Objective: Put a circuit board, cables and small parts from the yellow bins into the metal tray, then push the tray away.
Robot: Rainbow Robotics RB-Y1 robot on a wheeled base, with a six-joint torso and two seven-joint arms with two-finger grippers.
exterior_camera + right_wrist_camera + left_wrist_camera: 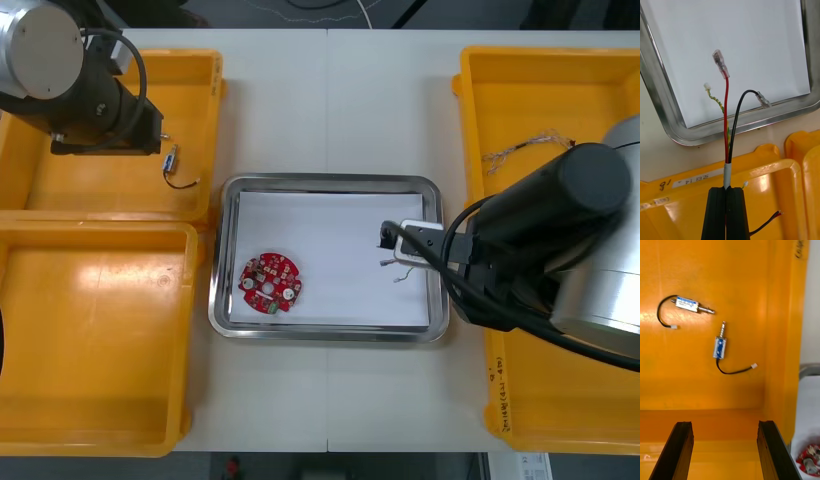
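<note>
Clamped in right gripper (726, 189), red and black cable (726, 112) held over metal tray (658, 93) rim, circuit board (270, 282) laid inside tray, left gripper (724, 423) spread apart above small metal parts (720, 347) in yellow bin (733, 277).

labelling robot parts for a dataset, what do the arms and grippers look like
The left arm, over the far yellow bin, has a round silver cap, a black wrist and a looping black cable. The right arm, by the metal tray, is a black cylinder on a shiny silver housing, with black cables. Left gripper and right gripper have flat black slab fingers.
</note>
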